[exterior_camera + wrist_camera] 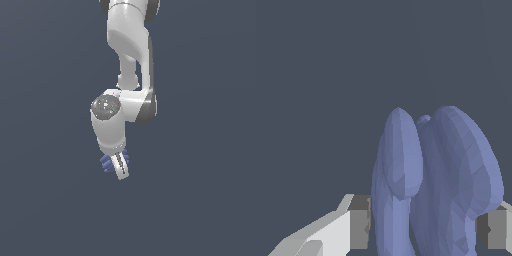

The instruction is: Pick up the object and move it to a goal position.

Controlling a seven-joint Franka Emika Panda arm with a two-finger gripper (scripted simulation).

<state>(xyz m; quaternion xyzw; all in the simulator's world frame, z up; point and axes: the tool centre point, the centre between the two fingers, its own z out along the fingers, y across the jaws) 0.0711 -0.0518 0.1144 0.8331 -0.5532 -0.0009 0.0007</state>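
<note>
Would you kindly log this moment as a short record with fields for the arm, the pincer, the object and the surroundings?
arm: white Panda arm, reaching down from the top of the exterior view
pincer: pincer closed on the object, a finger pad on each side
object: blue-purple lumpy blob, rounded lobes sticking out past the fingers
surroundings: plain dark grey-blue background, no goal marker visible

Plain dark slate-grey backdrop (45,200)

one arm (131,65), one gripper (120,167), one blob (431,185)
</note>
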